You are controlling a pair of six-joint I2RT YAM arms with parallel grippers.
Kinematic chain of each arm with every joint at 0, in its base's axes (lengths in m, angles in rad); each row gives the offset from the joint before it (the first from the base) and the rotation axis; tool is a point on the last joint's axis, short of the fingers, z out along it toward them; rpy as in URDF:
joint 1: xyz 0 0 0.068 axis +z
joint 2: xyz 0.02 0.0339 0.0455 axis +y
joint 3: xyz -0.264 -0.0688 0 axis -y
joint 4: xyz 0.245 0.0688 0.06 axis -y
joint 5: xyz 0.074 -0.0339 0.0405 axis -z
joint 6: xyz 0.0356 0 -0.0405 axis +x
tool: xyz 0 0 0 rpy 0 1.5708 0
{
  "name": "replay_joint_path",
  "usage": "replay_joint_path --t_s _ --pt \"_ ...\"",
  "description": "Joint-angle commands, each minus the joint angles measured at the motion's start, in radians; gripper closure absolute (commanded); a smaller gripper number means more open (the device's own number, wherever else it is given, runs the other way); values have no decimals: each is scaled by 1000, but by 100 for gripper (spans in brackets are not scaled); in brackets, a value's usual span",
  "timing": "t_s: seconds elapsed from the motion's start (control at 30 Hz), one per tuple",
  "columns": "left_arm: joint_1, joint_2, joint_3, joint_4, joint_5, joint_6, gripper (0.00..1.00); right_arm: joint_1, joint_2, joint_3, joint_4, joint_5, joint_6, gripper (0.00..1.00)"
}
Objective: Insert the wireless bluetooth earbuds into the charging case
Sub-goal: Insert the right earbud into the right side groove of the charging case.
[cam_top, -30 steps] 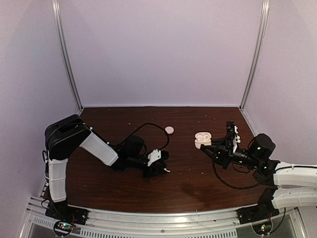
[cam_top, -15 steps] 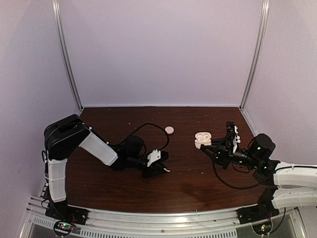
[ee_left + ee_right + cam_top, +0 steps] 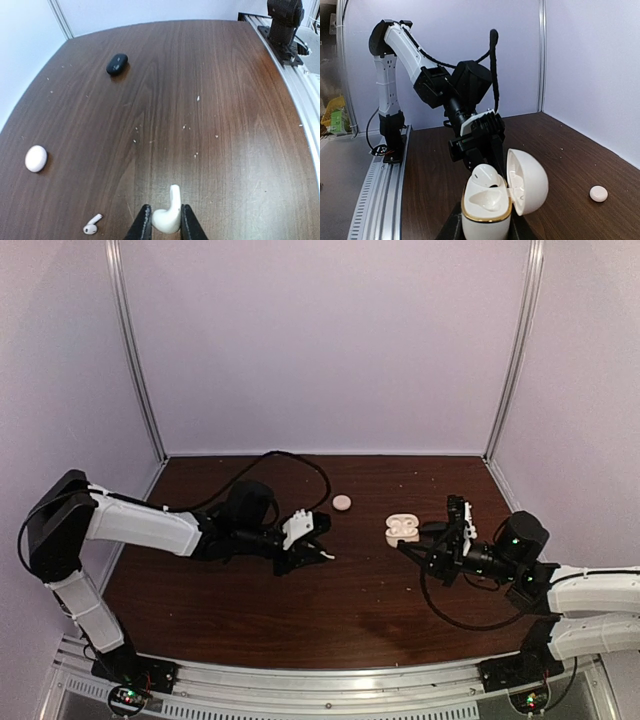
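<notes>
**Earbud carried toward the open case**

The stemmed earbud (image 3: 170, 212) sits clamped between the left gripper (image 3: 163, 225) fingers at the bottom edge of the left wrist view, its stem pointing up. The charging case (image 3: 492, 200) is pinched upright in the right gripper (image 3: 486, 229), low in the right wrist view, with its lid swung open to the right.

Over the last second the left arm has stretched out and moved the bud from lower centre of the overhead view up toward the middle. The right arm has nudged the case a little left. Bud and case are now nearer but still apart, so we judge the transfer is under way and the insertion not yet begun.

The bud is smooth, glossy white plastic with a rounded head. The case is a white, egg-like shell with a gold rim. One well may already hold a bud, but we cannot be sure.

On the dark wood-grain table (image 3: 225, 100), speckled with pale crumbs, a second stemmed earbud (image 3: 92, 225) lies at lower left. A round white pebble-like piece (image 3: 36, 158) lies at the left edge, and a dark oval piece (image 3: 117, 64) lies at upper left.
</notes>
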Motion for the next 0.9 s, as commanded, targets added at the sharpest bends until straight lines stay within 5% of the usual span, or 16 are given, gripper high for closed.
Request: replay_joint_path --t_s 0.0,0.2,0.47,0.87 --pt "-6 -131 12 -124 -36 16 86 30 52 45 29 15 -202 100" --pt "-23 -267 61 -284 -50 36 86 44 135 113 -18 80 -395 100" --pt "-78 -366 156 -425 -125 54 86 75 179 136 -13 103 -440 100" --pt "-187 -309 324 -528 -209 90 86 148 264 176 -35 171 -461 100"
